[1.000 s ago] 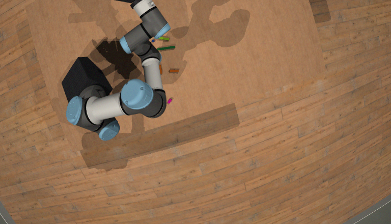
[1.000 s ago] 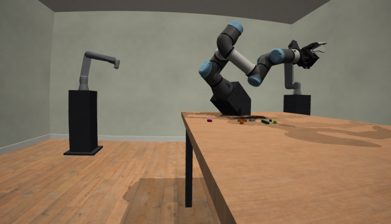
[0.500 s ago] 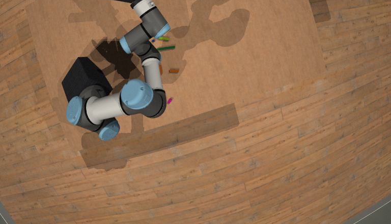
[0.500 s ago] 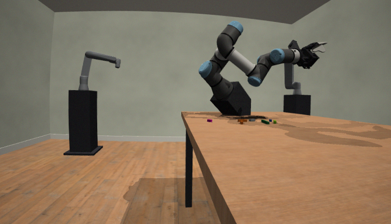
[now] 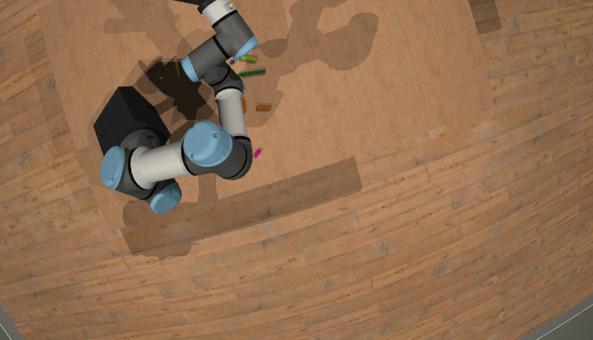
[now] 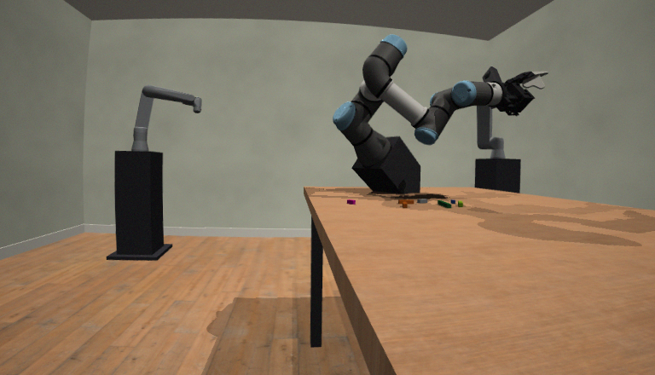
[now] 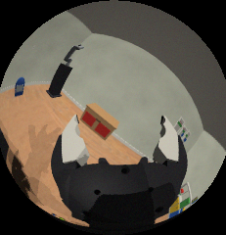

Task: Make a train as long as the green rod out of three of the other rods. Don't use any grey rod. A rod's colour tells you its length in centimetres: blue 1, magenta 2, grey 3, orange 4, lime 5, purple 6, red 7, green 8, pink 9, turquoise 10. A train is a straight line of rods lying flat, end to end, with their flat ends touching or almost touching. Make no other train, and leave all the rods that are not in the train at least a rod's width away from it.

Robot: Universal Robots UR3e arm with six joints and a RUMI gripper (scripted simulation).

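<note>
The green rod (image 5: pixel 252 73) (image 6: pixel 444 204) lies flat on the table. A lime rod (image 5: pixel 249 59) (image 6: pixel 460 204) and a small blue rod (image 5: pixel 232 62) (image 6: pixel 453 201) lie near it, apart from each other. One orange rod (image 5: pixel 263 107) (image 6: pixel 404 204) lies in the open; another orange rod (image 5: pixel 244 105) is partly hidden under the arm in the top view. A magenta rod (image 5: pixel 257 153) (image 6: pixel 350 201) lies alone. A grey rod (image 6: pixel 422 200) shows only in the exterior view. My gripper (image 6: pixel 544 80) (image 7: pixel 120 115) is open and empty, high above the table and away from the rods.
The arm's black base block (image 5: pixel 127 117) (image 6: pixel 391 170) stands at the table's edge. The arm hangs over part of the rod area in the top view. Other arms on black pedestals (image 6: pixel 138 202) (image 6: pixel 497 174) stand beyond the table. A box with red panels (image 7: pixel 99 121) shows in the wrist view.
</note>
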